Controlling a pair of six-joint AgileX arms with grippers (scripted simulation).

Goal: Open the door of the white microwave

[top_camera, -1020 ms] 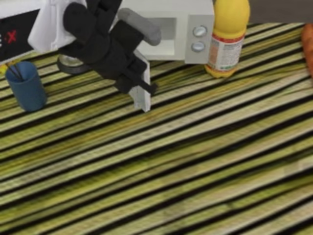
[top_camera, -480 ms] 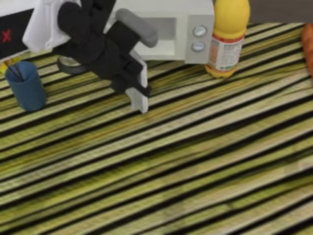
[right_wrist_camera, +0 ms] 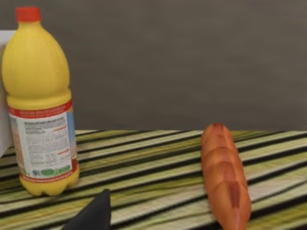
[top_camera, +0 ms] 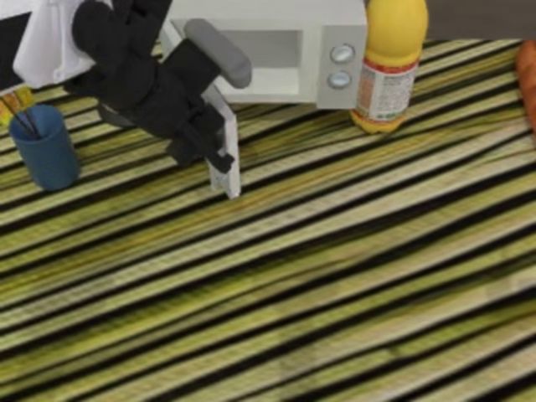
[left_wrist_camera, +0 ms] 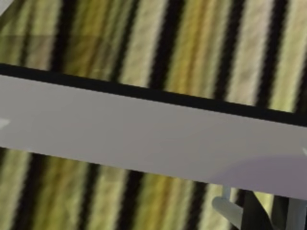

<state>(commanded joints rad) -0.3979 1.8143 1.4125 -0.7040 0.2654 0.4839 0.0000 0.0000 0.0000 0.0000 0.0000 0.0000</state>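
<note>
The white microwave (top_camera: 285,50) stands at the far edge of the striped surface (top_camera: 352,276), its cavity exposed; the door (top_camera: 224,142) is swung out edge-on toward the near side, left of the cavity; the left end effector (top_camera: 213,155) is at the door's outer face, by its handle; the left wrist view shows the door (left_wrist_camera: 153,139) as a pale band. A yellow bottle (top_camera: 389,59) stands just right of the microwave; a blue cup (top_camera: 46,146) sits left of it; a bread loaf (right_wrist_camera: 225,182) lies beyond the bottle. The right end effector (right_wrist_camera: 93,213) shows only a dark tip; I cannot tell its opening.
</note>
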